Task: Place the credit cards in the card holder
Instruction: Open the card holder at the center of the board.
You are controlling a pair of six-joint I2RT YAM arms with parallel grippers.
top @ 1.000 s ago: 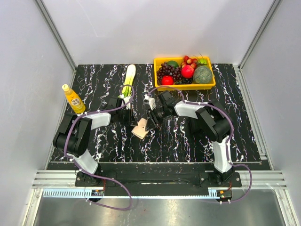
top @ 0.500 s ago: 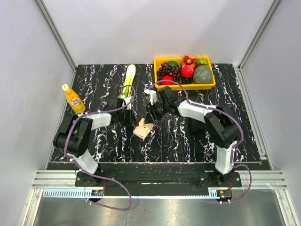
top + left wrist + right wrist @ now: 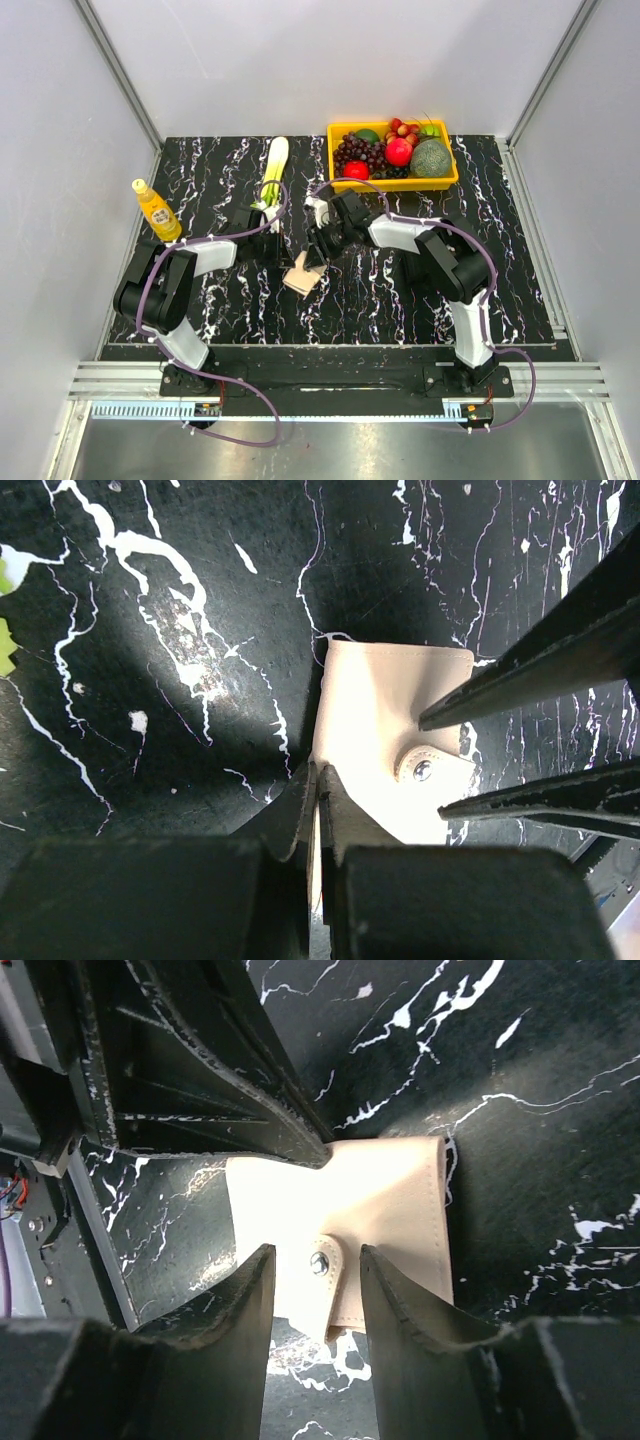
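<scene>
On the black table (image 3: 500,250), just left of centre, your card holder (image 3: 303,275) lies folded shut between both arms; no credit cards show in any view; your left gripper (image 3: 318,780) is clenched on one edge, pinning it; your right gripper (image 3: 315,1252) hovers half-spread, jaws astride the clasp tab (image 3: 330,1295), grasping nothing; this looks like the opening step; next, pinch that tab and peel it up gently.

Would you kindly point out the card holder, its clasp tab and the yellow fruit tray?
card holder (image 3: 390,1200), right wrist view, middle of its beige outer face.
clasp tab (image 3: 425,768), left wrist view, on the metal snap.
yellow fruit tray (image 3: 420,183), top external view, on its near rim.
</scene>
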